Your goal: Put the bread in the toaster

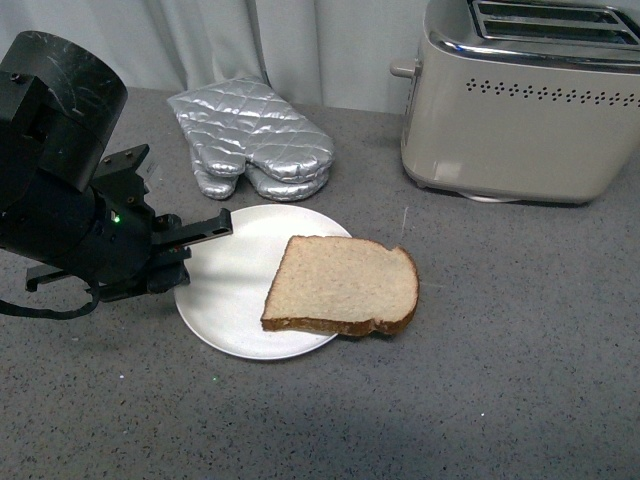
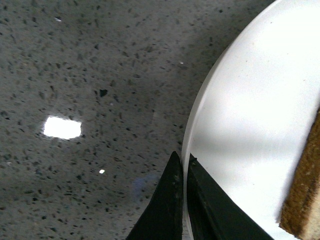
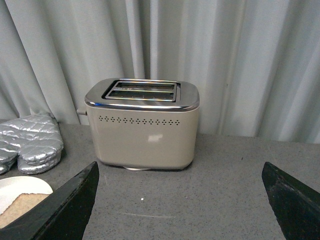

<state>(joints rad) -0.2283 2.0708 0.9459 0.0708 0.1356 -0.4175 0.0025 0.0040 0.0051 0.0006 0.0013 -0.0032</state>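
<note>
The bread [image 1: 345,285], a tan slice with brown crust, lies flat on the right side of a round white plate [image 1: 225,295], overhanging its edge. My left gripper [image 1: 185,245] is shut on the plate's left rim; in the left wrist view the black fingers [image 2: 172,200] pinch the white rim [image 2: 230,100], and the bread's crust [image 2: 302,200] shows beside them. The beige toaster [image 1: 525,105] stands at the back right, slots up. My right gripper [image 3: 180,185] is open and empty, facing the toaster [image 3: 142,122] over bare counter; it is out of the front view.
A silver quilted oven mitt [image 1: 255,140] lies behind the plate, left of the toaster; it also shows in the right wrist view [image 3: 30,142]. Grey speckled counter [image 1: 500,380] spreads around. Pale curtains [image 3: 240,60] hang behind the toaster.
</note>
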